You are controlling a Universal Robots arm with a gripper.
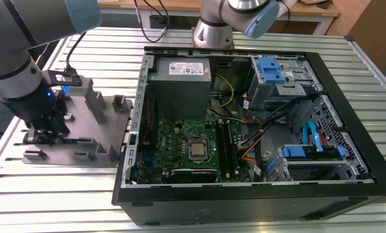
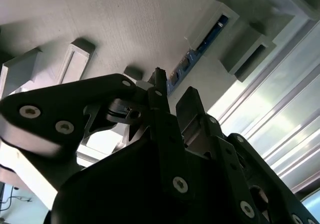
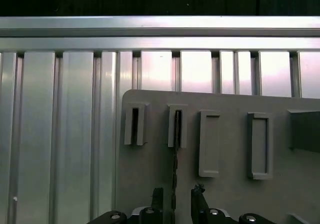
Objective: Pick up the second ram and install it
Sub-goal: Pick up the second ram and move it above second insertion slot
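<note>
**Claw astride the second ram on its fixture plate**

We see the second ram (image 3: 175, 154) standing on edge, a thin dark line in the first wrist view. In the second wrist view it shows as a blue-green strip (image 2: 197, 51). One end sits in a slotted post (image 3: 176, 126) of the grey fixture plate (image 3: 232, 149). The rest runs back between the two black fingers (image 3: 157, 200).

The gripper (image 3: 176, 196) is spread. One finger stands on each side of the stick, with a visible gap on both sides, so nothing is pinched. The second wrist view shows the same: the gripper (image 2: 172, 86) is parted, with the ram reaching in towards the gap.

Around the ram, the plate carries a twin slotted post (image 3: 135, 125) just beside the first. Two rectangular frame posts (image 3: 210, 144) stand further along. All are upright and lie apart from the fingers.

In the exterior view the gripper (image 1: 45, 137) is low over the fixture plate (image 1: 76, 116), at the exterior view's left. The plate lies just beside an open computer case (image 1: 244, 204). Inside the case we see the green motherboard (image 1: 179, 138), the processor socket (image 1: 197, 148), a power supply (image 1: 179, 82) and blue drive cages (image 1: 270, 70).

Everything rests on a table of ribbed aluminium slats (image 1: 50, 194). At its far edge stands the base of another arm (image 1: 212, 29), with a wooden bench (image 1: 309, 9) behind it.
</note>
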